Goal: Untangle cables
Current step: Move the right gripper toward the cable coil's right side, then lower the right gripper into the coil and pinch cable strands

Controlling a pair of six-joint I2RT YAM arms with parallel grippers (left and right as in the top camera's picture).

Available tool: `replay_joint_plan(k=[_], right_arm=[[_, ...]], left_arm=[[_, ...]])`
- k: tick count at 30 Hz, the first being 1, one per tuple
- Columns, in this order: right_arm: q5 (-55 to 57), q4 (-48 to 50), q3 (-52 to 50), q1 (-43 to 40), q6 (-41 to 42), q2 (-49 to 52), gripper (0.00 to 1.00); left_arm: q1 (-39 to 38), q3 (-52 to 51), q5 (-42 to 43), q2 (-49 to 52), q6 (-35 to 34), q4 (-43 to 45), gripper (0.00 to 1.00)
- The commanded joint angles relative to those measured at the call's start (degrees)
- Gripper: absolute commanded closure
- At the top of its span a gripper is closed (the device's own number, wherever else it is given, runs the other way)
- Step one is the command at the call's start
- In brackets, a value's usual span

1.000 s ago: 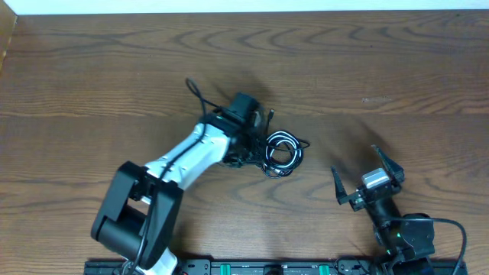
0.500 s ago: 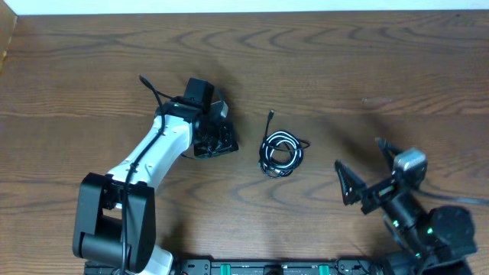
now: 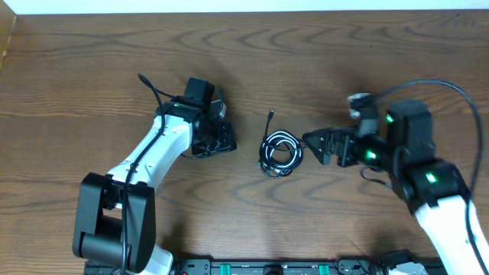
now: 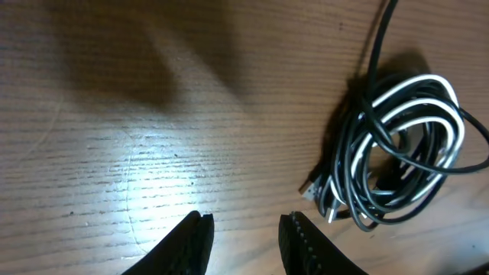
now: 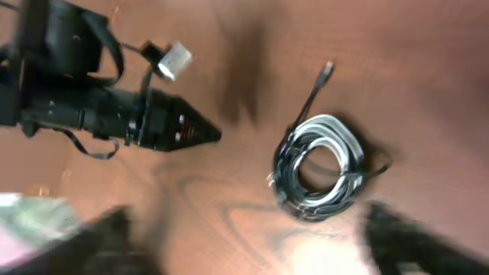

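My left claw (image 4: 244, 244) was parted and empty near the cables (image 4: 357, 162); my right claw (image 3: 315, 149) gaped beside them.

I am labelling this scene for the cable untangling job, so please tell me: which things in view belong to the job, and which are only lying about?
Belongs to the job:
- coiled bundle of thin black and white cables

Not part of it:
- brown wooden table
- thick black cord on the right arm
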Motion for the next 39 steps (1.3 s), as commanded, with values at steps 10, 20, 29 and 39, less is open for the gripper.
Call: replay_joint_plan(k=[10,20,29,39], right_arm=[[-10.88,5.73,0.87,3.06,9.92,17.62,0.96],[-3.30,15.19,0.87,9.05,23.32,27.61,0.80],[7.17,20.63,0.87,11.58,38.05,32.98,0.60],[14.60,21.18,0.87,15.10,52.22,37.20,0.51]], left_arm=[[0.24,0.42,-2.08,-0.61,0.52,0.22,0.65],[0.24,0.42,-4.83,-0.61,0.50,0.20,0.64],[0.22,0.42,-4.90,-0.61,0.50,0.22,0.61],[0.22,0.42,-4.87,-0.61,0.50,0.22,0.59]])
